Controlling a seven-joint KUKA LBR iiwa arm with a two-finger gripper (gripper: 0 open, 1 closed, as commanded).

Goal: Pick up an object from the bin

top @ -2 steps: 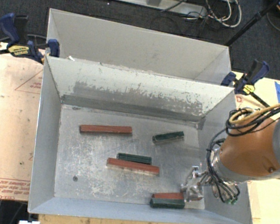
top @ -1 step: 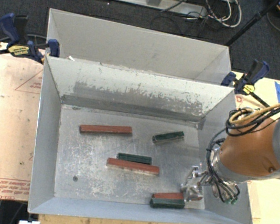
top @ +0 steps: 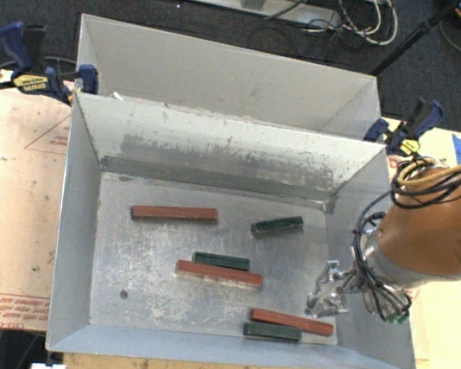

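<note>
My gripper hangs at the bin's right side, just above the right end of a red-brown bar that lies near the front wall. A short dark green bar lies right against that bar's front edge. Nothing shows between the fingers. Further back, a dark green bar lies tilted to the upper left of the gripper.
Near the bin's middle a red-brown bar lies with a dark green bar along its far side. A longer red-brown bar lies toward the back left. The arm with its orange cover and cables reaches over the right wall.
</note>
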